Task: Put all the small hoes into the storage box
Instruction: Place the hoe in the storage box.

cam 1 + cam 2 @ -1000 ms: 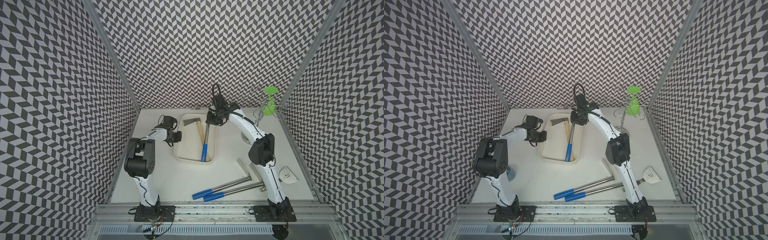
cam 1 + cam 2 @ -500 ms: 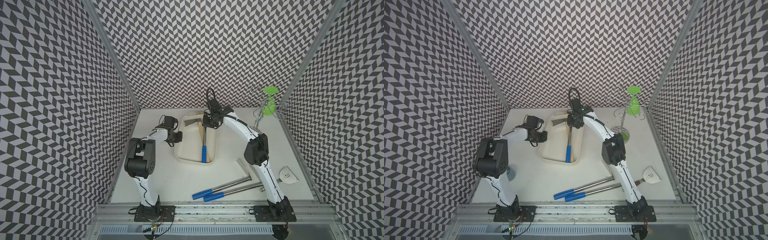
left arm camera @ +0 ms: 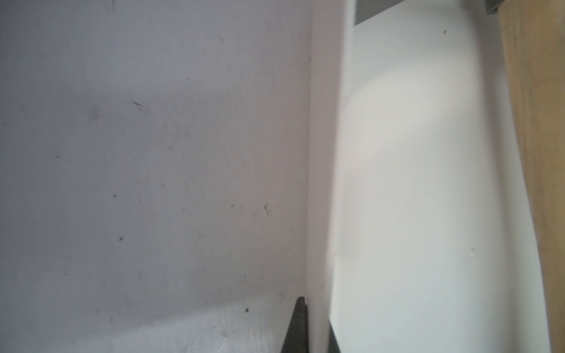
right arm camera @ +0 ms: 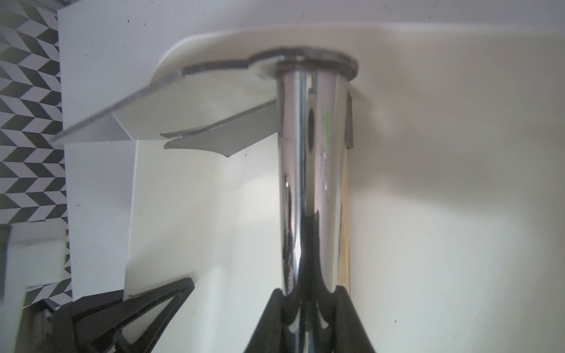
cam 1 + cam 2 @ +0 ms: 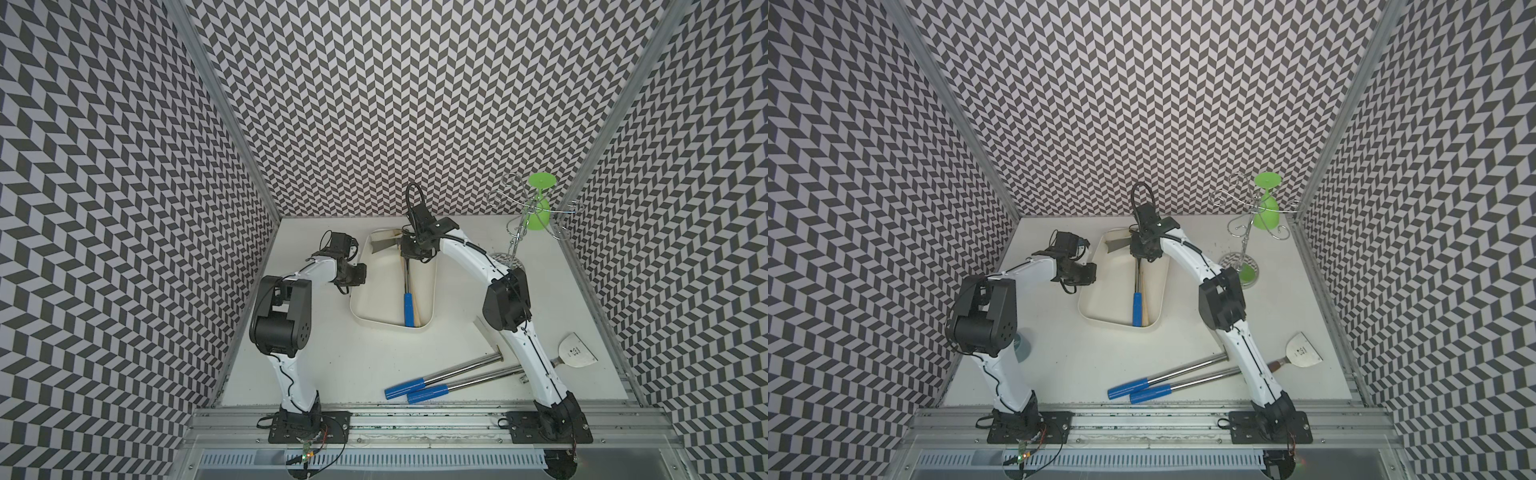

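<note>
left gripper sits centre-left in both top views, claw pinched narrow on the left wall of the shallow cream-white plastic storage box. left wrist view shows that wall between its dark fingers. the box is at frame centre. inside its outline is the small hoe with a chrome shaft and blue grip, blade at the box's upper end, grip at the lower end. can't tell if it rests on the floor. a pale wooden handle lies just right of it. right gripper, just above centre, is clamped on the hoe's chrome shaft. lower right of centre, two long chrome-shafted tools with blue grips lie side by side on the white table. a flat metal scraper is at right, and a wire stand with a green glass at upper right.
</note>
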### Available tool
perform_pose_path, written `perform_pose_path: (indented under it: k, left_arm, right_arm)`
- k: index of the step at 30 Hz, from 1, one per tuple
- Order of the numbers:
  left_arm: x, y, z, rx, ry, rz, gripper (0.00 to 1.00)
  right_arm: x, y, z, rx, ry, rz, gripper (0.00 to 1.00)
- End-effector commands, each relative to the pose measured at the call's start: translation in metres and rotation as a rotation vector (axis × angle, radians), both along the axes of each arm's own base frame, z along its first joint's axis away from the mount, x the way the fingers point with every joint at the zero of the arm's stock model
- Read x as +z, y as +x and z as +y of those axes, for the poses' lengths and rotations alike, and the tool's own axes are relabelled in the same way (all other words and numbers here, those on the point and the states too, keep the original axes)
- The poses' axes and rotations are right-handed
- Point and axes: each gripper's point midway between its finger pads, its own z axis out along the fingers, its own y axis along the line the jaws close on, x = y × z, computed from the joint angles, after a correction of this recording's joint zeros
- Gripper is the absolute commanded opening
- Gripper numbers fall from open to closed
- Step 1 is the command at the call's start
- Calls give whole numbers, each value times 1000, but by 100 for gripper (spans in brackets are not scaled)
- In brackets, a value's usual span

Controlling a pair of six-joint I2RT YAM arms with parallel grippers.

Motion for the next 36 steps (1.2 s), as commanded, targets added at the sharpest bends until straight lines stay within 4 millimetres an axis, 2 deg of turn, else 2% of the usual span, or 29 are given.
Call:
perform_pose_path:
  k: [1, 6, 10, 19, 23, 30, 34, 36]
  left_arm:
    - [8, -1, -3, -3, -26, -9, 1]
    - [9, 0, -4, -5, -30, -10, 1]
    - [9, 0, -4, -2, -32, -8, 1]
    - [8, 1, -4, -1, -29, -8, 2]
    - [8, 1, -4, -2, -29, -8, 2]
    - [11, 2, -4, 0, -28, -11, 3]
    - [11, 2, -3, 3, -27, -11, 3]
    - [10, 2, -3, 2, -30, -9, 3]
  right_arm:
    - [-11, 6, 2, 27, -49, -40, 0]
    - [-17, 10, 3, 7, -51, -44, 3]
    - [-22, 11, 3, 3, -53, -42, 13]
    - [-11, 13, 0, 6, -64, -73, 29]
    - [10, 10, 1, 18, -46, -98, 36]
    - [54, 9, -14, -5, -71, -175, 45]
    - [79, 20, -18, -48, -21, -225, 44]
    - [84, 28, -19, -73, 11, -242, 45]
